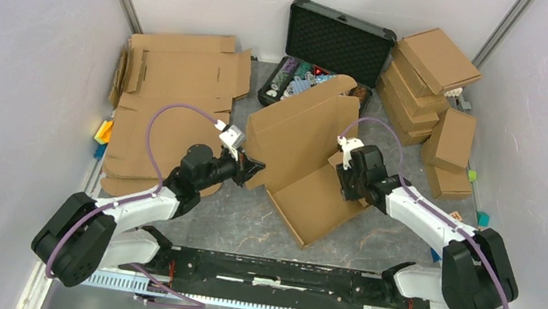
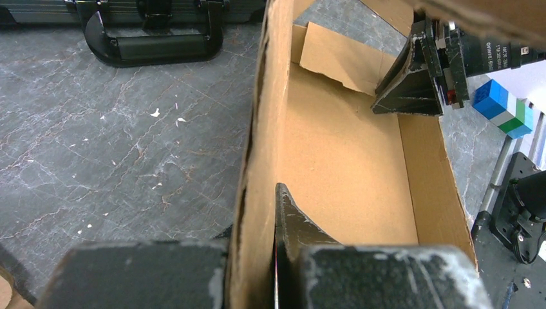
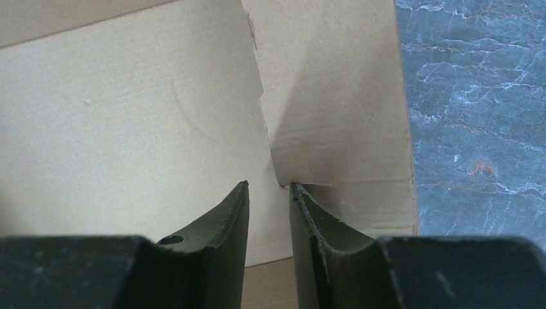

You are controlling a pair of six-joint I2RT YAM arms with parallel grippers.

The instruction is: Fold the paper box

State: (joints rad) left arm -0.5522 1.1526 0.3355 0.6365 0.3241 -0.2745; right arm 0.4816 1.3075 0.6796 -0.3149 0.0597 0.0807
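Left tool (image 2: 261,219) clamped on upright wall of paper box (image 1: 298,134), right tool (image 3: 269,190) narrowly parted, tips against its flap

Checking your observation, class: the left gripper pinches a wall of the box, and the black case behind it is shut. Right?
No: the case is open, lid raised, as the top view shows. The left gripper does pinch a wall of the box.
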